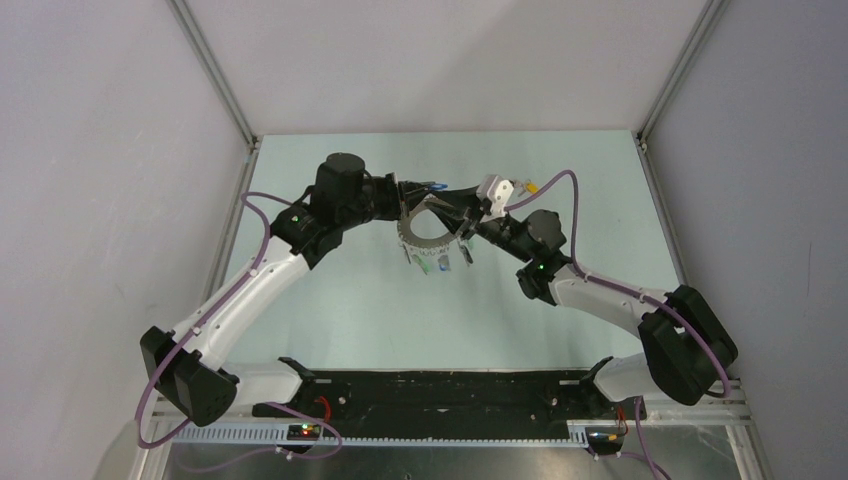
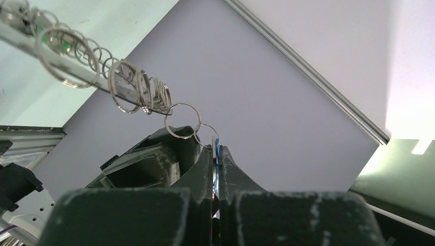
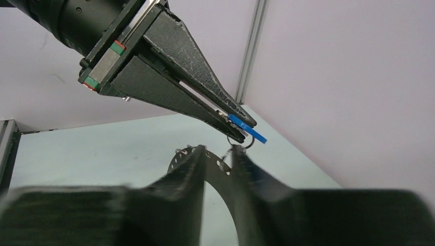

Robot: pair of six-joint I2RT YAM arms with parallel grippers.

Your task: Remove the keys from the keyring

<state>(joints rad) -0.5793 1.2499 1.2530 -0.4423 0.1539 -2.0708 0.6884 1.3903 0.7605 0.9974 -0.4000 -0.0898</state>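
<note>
The keyring (image 1: 418, 238), a grey metal arc with small split rings along its rim, hangs in the air between both arms. My right gripper (image 1: 463, 216) is closing near its band, seen between the fingers in the right wrist view (image 3: 216, 166). My left gripper (image 1: 414, 188) is shut on a blue-headed key (image 1: 435, 185), which pokes out of the jaws (image 3: 247, 128) and is linked by a small ring to the keyring. The left wrist view shows that key (image 2: 216, 151) edge-on and the ring-lined band (image 2: 66, 66). Other keys, including green (image 1: 425, 265) and dark (image 1: 467, 258), dangle below.
The pale green table (image 1: 330, 300) lies below the raised keyring. Grey walls with aluminium posts (image 1: 215, 70) close in the back and sides. The black base plate (image 1: 440, 390) runs along the near edge.
</note>
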